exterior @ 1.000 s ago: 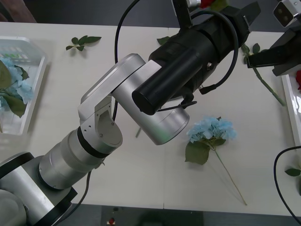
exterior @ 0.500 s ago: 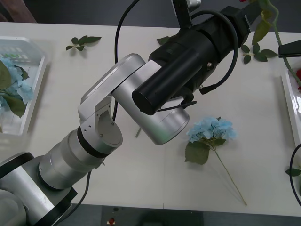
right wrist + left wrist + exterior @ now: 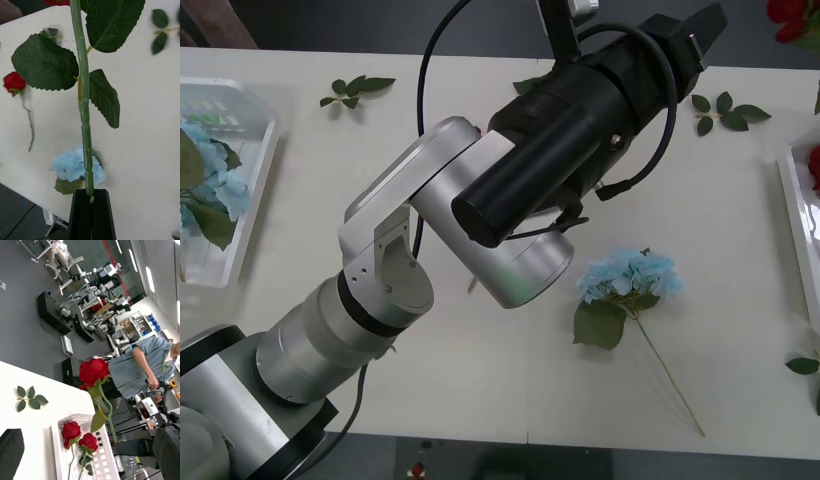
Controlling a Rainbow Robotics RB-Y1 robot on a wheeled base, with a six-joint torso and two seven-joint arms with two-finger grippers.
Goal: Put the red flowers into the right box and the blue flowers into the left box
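Observation:
My right gripper [image 3: 90, 198] is shut on the lower end of a red flower's green stem [image 3: 83, 93], holding it up in the air. Its bud [image 3: 93, 369] hangs beyond the back of the right box [image 3: 56, 450] and also peeks in at the front view's top right corner [image 3: 790, 15]. Two red flowers [image 3: 71, 430] lie in that box. Another red flower [image 3: 14, 81] lies on the table. One blue flower [image 3: 630, 275] lies near the table's middle, more blue flowers [image 3: 210, 180] in the left box [image 3: 255, 190]. My left gripper [image 3: 700, 25] is raised over the far table edge, open and empty.
My bulky left arm [image 3: 510, 210] stretches across the table's middle and hides what is behind it. Loose leaf sprigs lie at the back left [image 3: 355, 88] and back right [image 3: 725, 108]. The right box's rim [image 3: 795, 210] runs along the right edge.
The right gripper has lifted the red flower off the table and risen out of the front view at the top right. The left arm shifted slightly.

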